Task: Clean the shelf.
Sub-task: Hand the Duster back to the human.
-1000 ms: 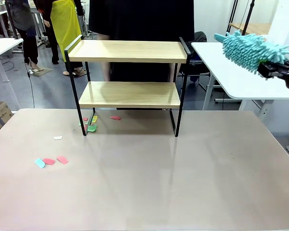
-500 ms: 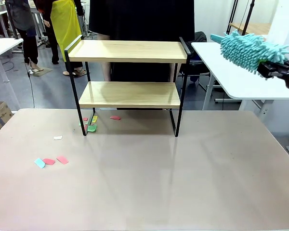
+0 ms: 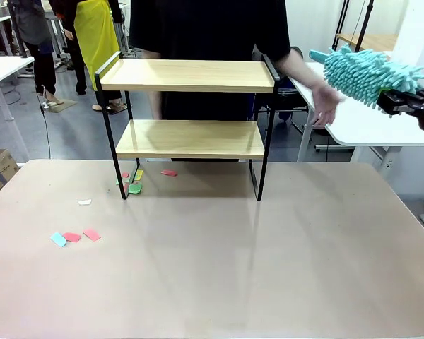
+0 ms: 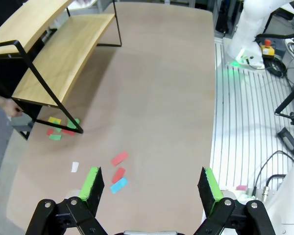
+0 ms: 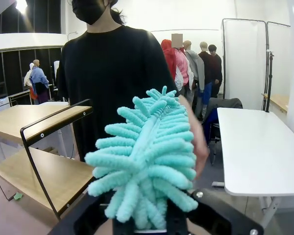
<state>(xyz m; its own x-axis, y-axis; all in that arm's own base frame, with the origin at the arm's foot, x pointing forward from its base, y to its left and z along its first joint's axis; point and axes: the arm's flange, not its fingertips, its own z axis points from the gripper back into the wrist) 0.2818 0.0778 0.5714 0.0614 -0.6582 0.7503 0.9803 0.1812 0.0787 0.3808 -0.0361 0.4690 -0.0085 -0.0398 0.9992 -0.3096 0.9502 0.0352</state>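
The person's hand [image 3: 326,106] has just come out from behind the shelf [image 3: 187,75] toward the duster [image 3: 364,73]; a moment ago no hand was there, and the duster itself has hardly shifted. It looks like a handover in the making, with the cleaning apparently done: both boards of the shelf lie bare, and the coloured scraps [image 3: 74,236] sit down on the table [image 3: 268,268], some by the shelf's near left foot, some well apart to the left. The shelf stands upright at the far middle of the table, just in front of the person. The right tool [image 3: 403,102] is clamped on the duster's fluffy head, holding it up off to the right, beyond the shelf's end rail. From the right wrist the hand shows just behind the teal fronds (touching or not, I cannot tell). The left tool [image 4: 150,183] hangs wide and empty above the table's left end, over the scraps. I'd guess the right tool must hold firm until the hand has a grip.
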